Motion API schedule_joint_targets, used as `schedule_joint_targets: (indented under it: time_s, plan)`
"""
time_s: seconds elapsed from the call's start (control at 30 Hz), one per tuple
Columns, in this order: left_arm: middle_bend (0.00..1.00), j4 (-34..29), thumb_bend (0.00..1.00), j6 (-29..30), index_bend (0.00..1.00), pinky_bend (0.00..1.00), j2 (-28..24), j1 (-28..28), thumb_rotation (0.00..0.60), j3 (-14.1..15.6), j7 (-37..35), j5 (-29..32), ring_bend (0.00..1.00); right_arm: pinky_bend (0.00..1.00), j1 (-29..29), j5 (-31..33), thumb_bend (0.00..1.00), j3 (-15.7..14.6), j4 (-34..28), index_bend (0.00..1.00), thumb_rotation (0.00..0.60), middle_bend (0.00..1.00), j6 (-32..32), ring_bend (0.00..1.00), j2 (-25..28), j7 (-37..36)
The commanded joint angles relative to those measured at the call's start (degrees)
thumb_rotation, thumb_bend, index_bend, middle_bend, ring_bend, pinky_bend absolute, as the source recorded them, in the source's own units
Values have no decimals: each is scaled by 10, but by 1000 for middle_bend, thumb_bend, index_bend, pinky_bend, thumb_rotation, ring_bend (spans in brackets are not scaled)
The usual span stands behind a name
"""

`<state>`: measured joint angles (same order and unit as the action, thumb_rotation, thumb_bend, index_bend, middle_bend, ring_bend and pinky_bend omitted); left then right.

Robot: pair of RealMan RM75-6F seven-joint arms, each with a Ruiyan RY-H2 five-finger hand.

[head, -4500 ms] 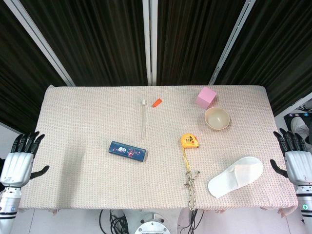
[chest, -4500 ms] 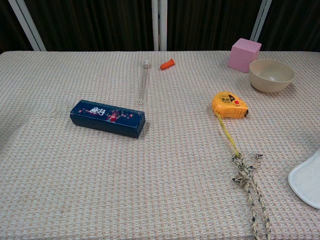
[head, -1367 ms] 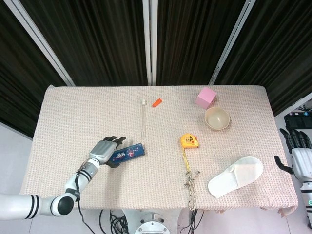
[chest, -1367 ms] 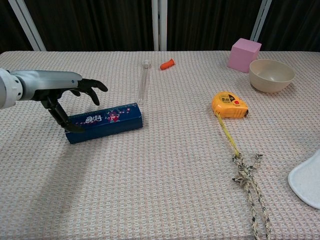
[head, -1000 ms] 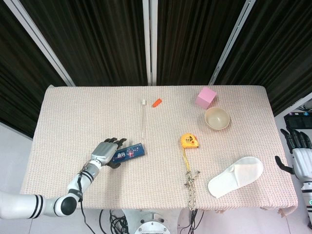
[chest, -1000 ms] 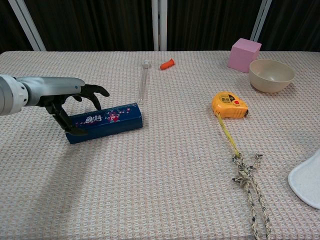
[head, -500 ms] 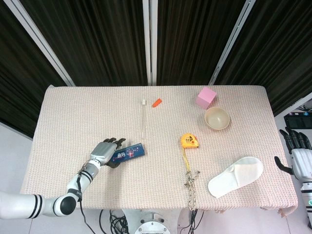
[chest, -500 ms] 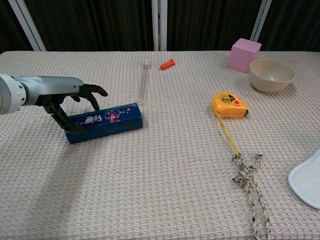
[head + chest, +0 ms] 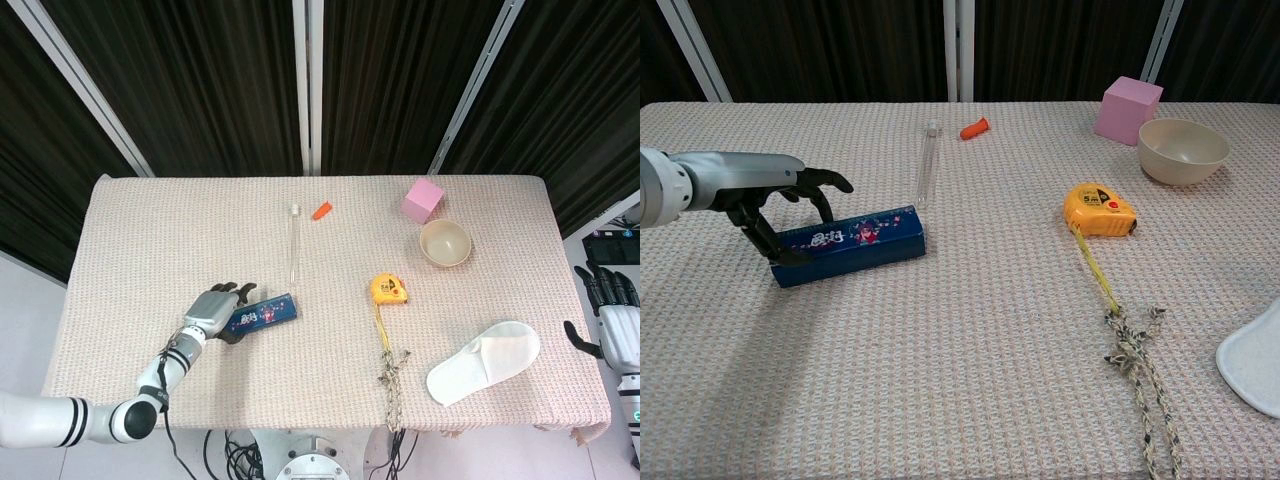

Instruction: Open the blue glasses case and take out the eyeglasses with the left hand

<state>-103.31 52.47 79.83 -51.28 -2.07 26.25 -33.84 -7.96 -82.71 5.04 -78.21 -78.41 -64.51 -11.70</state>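
Since 4.5 s ago the left hand (image 9: 780,200) has reached the glasses case (image 9: 848,245), now rotated, beside the glass tube (image 9: 927,163). Fingers straddle its left end, steadying it; lid closed. Right hand (image 9: 612,325) idles, fingers spread.

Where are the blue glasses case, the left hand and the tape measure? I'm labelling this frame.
blue glasses case (image 9: 855,240), chest view, on its printed front face.
left hand (image 9: 775,195), chest view, on the back of the hand.
tape measure (image 9: 1099,209), chest view, on its orange housing.
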Motion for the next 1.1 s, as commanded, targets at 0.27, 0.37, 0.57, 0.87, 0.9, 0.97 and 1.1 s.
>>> schedule_joint_targets:
  time_s: [0.27,0.37,0.57,0.87,0.9,0.97,1.1]
  plan:
    - [333,3,370,3,34,106,4,-3,600,-2,1,15,100,0,0,0,301,-1,4,0,600,0,1,0,-1,-4]
    - [356,3,394,2,36,107,4,-4,600,-2,0,22,109,0,0,-1,301,-1,5,0,600,0,2,0,-1,-4]
    - [394,4,446,-1,44,113,3,-5,600,-6,-7,28,129,0,0,-4,301,-2,7,0,600,0,1,0,-2,-6]
    - [449,8,501,-27,72,134,-7,7,600,-23,-60,23,164,0,-1,-7,301,-4,9,0,600,0,2,0,-4,-5]
    - [452,10,510,-31,73,138,-7,9,600,-25,-67,23,166,0,-2,-7,301,-4,9,0,600,0,1,0,-4,-5]
    - [455,13,521,-42,75,143,-10,12,600,-30,-85,24,168,0,-2,-8,301,-4,9,0,600,0,1,0,-4,-6]
    - [469,22,540,-63,84,145,-13,18,600,-37,-114,23,173,0,-1,-8,301,-4,11,0,600,0,1,0,-5,-7]
